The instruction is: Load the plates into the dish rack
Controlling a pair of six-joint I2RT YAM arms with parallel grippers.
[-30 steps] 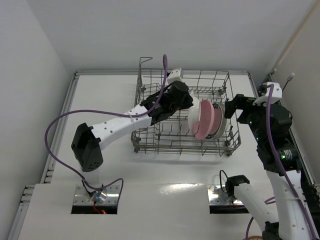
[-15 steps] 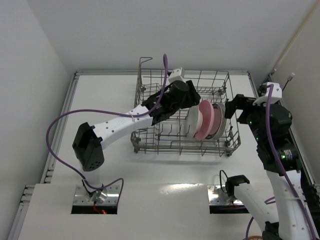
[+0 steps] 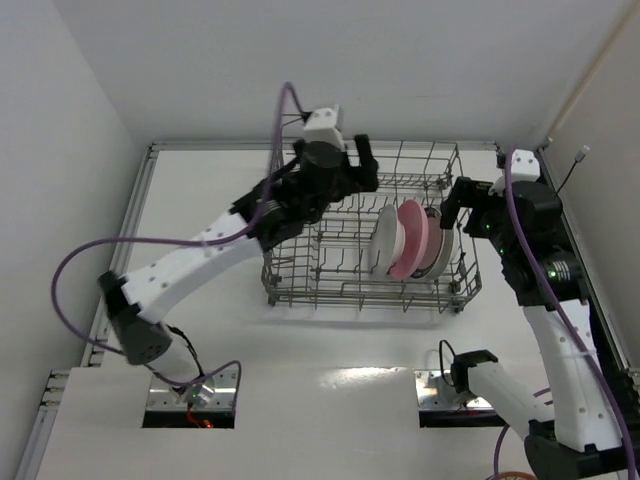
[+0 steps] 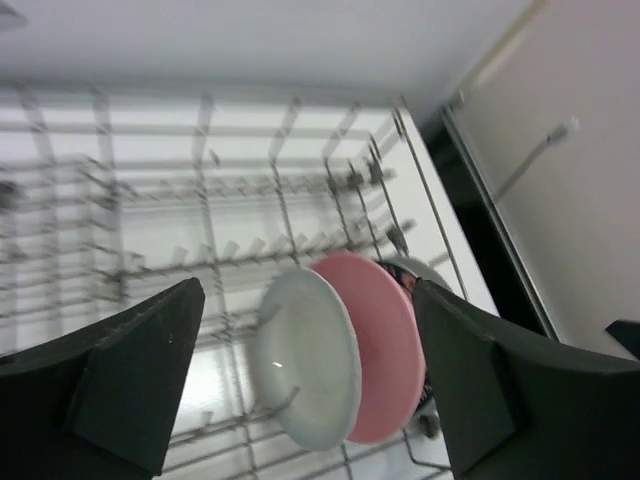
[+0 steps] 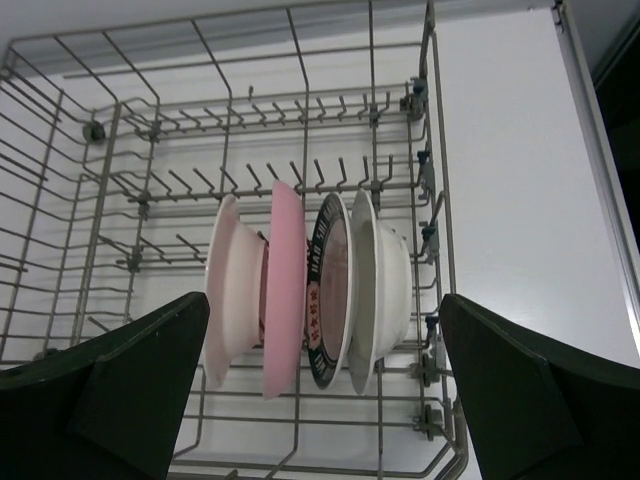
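The grey wire dish rack (image 3: 350, 296) stands at the back middle of the table. Several plates stand on edge in its right end: a white plate (image 5: 232, 290), a pink one (image 5: 285, 290), one with a dark patterned rim (image 5: 328, 300) and another white one (image 5: 380, 290). From the left wrist the white plate (image 4: 305, 360) and the pink plate (image 4: 385, 350) show side by side. My left gripper (image 3: 366, 166) hangs open above the rack's back left, apart from the plates. Open too, my right gripper (image 3: 452, 207) hovers over the rack's right wall, holding nothing.
Rows of bare upright tines (image 5: 160, 190) fill the rack's left and far parts. A tall wire handle (image 3: 290, 125) rises at its back left corner. White walls close in on the left, back and right, and a metal rail (image 3: 140, 210) lines the table's left edge.
My left gripper has opened and let go of the white plate, which now stands beside the pink one. The left arm has lifted up and back to the left. The right gripper has shifted a little.
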